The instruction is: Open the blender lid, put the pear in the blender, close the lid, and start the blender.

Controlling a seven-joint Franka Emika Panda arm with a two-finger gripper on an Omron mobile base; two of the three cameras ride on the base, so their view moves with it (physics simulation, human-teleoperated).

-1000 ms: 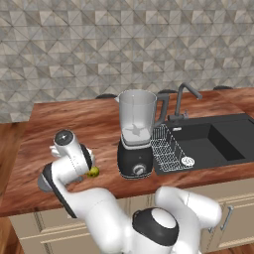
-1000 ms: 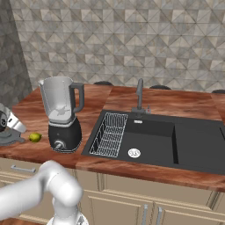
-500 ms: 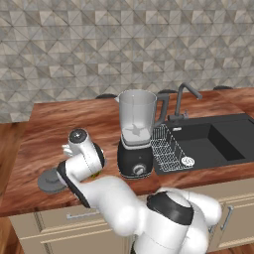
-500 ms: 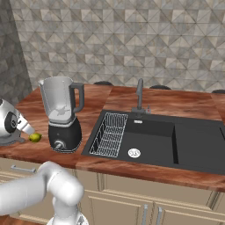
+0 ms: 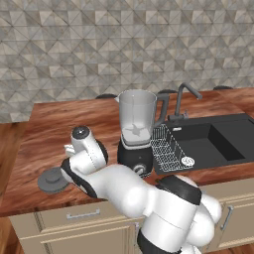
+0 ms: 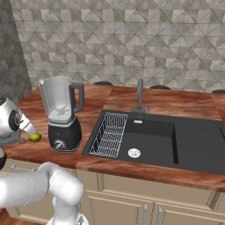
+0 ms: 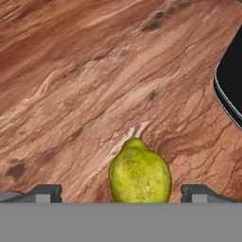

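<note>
A wood counter (image 5: 64, 119) fills the frames under a grey tiled wall, with a black sink (image 6: 176, 140) at the right. Over the last second I've swung my arm from the far left in toward the blender (image 5: 135, 131); the blender lid (image 5: 53, 180) now lies uncovered at lower left in the left base view, and the jar stands open. In the hand view the pear (image 7: 140, 174) sits at bottom centre, between the tips of my gripper (image 7: 121, 194), whose jaws stand wide, holding nothing. I judge I'm lined up to grasp.
</note>
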